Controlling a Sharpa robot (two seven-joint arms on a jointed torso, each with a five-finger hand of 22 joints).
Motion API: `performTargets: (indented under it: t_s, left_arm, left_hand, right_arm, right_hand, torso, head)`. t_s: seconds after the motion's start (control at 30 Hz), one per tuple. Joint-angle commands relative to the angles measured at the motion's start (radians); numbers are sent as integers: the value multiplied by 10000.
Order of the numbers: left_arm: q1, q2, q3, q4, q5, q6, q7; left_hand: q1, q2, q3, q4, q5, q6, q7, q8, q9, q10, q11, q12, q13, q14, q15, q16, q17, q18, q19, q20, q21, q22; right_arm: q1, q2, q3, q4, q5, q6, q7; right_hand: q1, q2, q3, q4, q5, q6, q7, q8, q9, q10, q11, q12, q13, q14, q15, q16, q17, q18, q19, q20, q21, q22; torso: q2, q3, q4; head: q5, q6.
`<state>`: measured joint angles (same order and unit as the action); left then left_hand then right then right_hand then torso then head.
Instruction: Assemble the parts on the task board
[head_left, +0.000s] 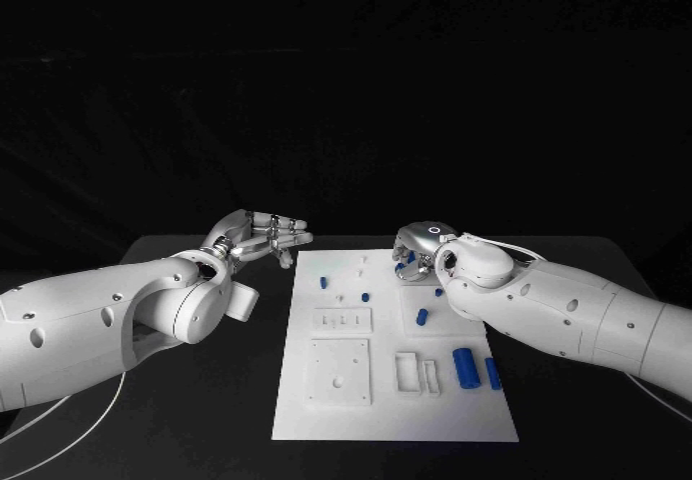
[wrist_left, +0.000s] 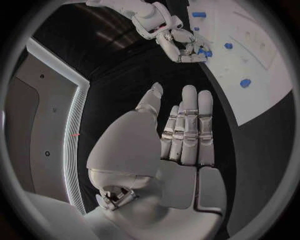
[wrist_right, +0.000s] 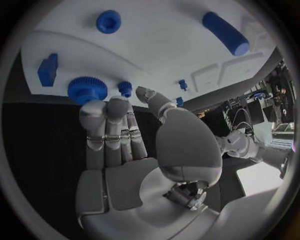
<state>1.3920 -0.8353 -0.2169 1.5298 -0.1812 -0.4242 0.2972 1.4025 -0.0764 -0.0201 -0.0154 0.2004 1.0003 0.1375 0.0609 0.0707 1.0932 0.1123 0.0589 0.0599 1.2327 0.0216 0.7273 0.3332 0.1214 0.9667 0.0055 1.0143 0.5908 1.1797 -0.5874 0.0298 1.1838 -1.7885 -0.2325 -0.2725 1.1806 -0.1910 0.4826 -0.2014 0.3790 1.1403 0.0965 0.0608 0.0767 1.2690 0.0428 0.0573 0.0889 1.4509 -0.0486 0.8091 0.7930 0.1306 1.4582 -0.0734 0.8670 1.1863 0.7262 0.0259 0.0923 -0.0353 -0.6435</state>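
- The white board (head_left: 397, 400) is lying flat in the middle of the black counter (head_left: 202, 400), a long matte rectangle with raised square plates and shallow recesses on its surface.
- Small blue parts are sitting scattered over it: a ribbed cylinder (head_left: 464, 366) and a slimmer peg (head_left: 493, 373) are lying side by side near the board's right edge, and a short peg (head_left: 423, 316) is resting further up.
- The left hand (head_left: 267, 236) is hovering off the board's far left corner, above the counter; in the left wrist view its silver fingers (wrist_left: 187, 125) are stretching out straight and close together, thumb apart, holding nothing.
- The right hand (head_left: 418, 255) is hanging over the board's far right part, fingers pointing down among the parts there.
- In the right wrist view its fingers (wrist_right: 106, 130) are reaching out beside a knurled blue knob (wrist_right: 87, 89); I cannot tell whether they are touching it, and nothing is sitting in the palm.
- Both arms are showing smooth white shells; the hands are gleaming metal.
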Motion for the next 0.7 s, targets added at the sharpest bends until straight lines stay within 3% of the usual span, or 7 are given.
performTargets:
  t_s: [0.03,0.27,0.7]
  left_arm:
    - [48,16,11,5,-59,114,38]
    - [48,20,10,-19,-55,104,36]
    - [48,15,10,-66,-53,87,34]
  left_hand:
    - [31,-100,22,105,-60,-56,14,23,10,-106,-1,24,18,-47,21,32,-17,127,-70,18,53,24]
    - [31,-100,22,105,-60,-56,14,23,10,-106,-1,24,18,-47,21,32,-17,127,-70,18,53,24]
    - [38,-104,29,148,-103,-46,2,22,9,-130,2,23,17,-50,25,39,-27,128,-69,21,45,37]
  right_arm:
    - [-48,20,-18,-36,-150,223,-20]
    - [-54,14,-18,-41,-147,143,-34]
    - [-56,-14,-18,69,-244,-559,-200]
  right_hand:
    - [-23,52,119,17,-73,88,16,30,0,79,23,29,11,-49,-37,53,-3,-43,215,-23,-67,55]
    - [31,132,547,-3,-387,266,-5,32,7,252,-31,31,65,-58,-73,74,14,-48,261,-57,-138,213]
    - [3,30,489,58,-230,337,-44,32,13,468,-111,35,252,-47,-125,80,21,-33,325,-102,-295,414]
  torso:
    - [11,-3,-1]
    - [14,-11,-5]
    - [14,-18,0]
  head:
    - [15,-13]
    - [60,-29]
    - [64,-11]
